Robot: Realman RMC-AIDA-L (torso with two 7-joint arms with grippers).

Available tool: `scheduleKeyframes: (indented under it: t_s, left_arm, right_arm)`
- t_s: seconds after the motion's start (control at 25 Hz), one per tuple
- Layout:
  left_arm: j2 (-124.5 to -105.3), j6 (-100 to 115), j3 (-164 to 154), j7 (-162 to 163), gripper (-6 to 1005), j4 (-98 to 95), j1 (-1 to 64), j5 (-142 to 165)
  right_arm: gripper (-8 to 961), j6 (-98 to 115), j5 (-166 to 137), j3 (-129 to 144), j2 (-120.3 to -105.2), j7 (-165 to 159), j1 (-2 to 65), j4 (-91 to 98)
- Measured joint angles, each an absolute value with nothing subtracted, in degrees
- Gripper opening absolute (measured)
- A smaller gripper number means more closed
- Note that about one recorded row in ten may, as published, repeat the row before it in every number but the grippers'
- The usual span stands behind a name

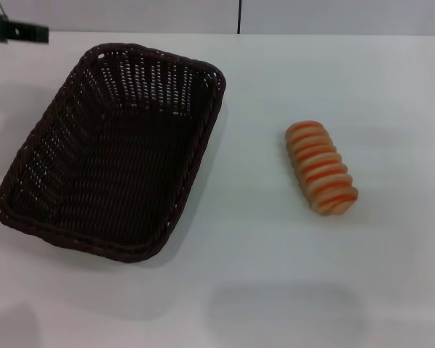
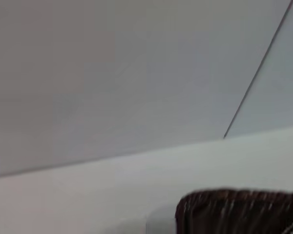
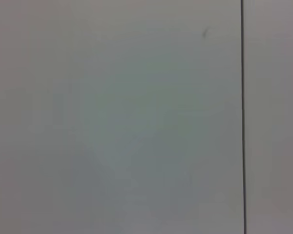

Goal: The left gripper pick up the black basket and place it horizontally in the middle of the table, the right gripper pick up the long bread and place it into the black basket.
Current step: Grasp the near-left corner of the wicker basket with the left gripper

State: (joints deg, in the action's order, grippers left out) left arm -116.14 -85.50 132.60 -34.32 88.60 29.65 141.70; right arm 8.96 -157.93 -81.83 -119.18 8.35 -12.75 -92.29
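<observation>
A: Head view first. Where do the task items lie?

B: The black basket (image 1: pixel 109 148) rests on the table (image 1: pixel 275 290), on the robot's left half. It sits at a slant, its long axis running from the near left to the far middle, opening upward, nothing inside. The long bread (image 1: pixel 321 167) lies flat on the table to the right of the basket, well apart from it, also angled, striped side up.

A: Grippers in that view?

B: A thin black bar, the left gripper (image 1: pixel 14 30), shows at the far left edge, beyond the basket's far corner and clear of it. Whether its jaws are released or clenched cannot be told. The right gripper does not appear.

A: Left wrist view?

B: One dark woven corner of the basket (image 2: pixel 239 212) shows against the white table (image 2: pixel 88 195). Behind stands a pale wall panel (image 2: pixel 136 73) with a thin dark seam. The arm's own fingers are not shown.

A: Right wrist view?

B: Only a pale flat panel (image 3: pixel 112 122) crossed by one thin dark line (image 3: pixel 242 117). No bread, no basket, no fingers; the jaw state is not shown.
</observation>
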Motion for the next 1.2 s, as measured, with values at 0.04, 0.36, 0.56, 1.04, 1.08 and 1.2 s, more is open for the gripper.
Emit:
scheduleKeyframes:
  t_s: [0.04,0.36,0.56,1.04,1.08,1.2]
  left_arm:
    - [-116.33,-85.50,131.89,-34.16,811,88.45,29.80,142.97]
    - [-117.66,-85.93,128.61,-33.95,811,87.14,29.94,149.05]
    - [-117.68,-86.04,127.47,-33.93,811,85.26,29.85,149.37]
    - [-117.69,-85.90,126.05,-34.07,810,80.41,30.15,150.74]
    - [-117.68,-85.68,125.56,-33.98,810,79.52,30.42,151.49]
    - [-117.68,-85.47,125.44,-34.02,810,78.46,30.70,151.83]
  right_arm:
    - [679,8.96,-157.93,-81.83,-119.18,8.35,-12.74,-92.29]
    - [680,8.96,-157.93,-81.82,-119.09,8.34,-12.72,-92.45]
    - [679,8.96,-157.94,-81.85,-119.09,8.35,-12.45,-92.55]
    - [679,8.96,-157.94,-82.13,-119.00,8.35,-12.21,-92.55]
    - [679,8.96,-157.94,-82.15,-119.00,8.35,-12.17,-92.55]
    - [680,8.96,-157.94,-82.16,-119.00,8.35,-12.10,-92.55]
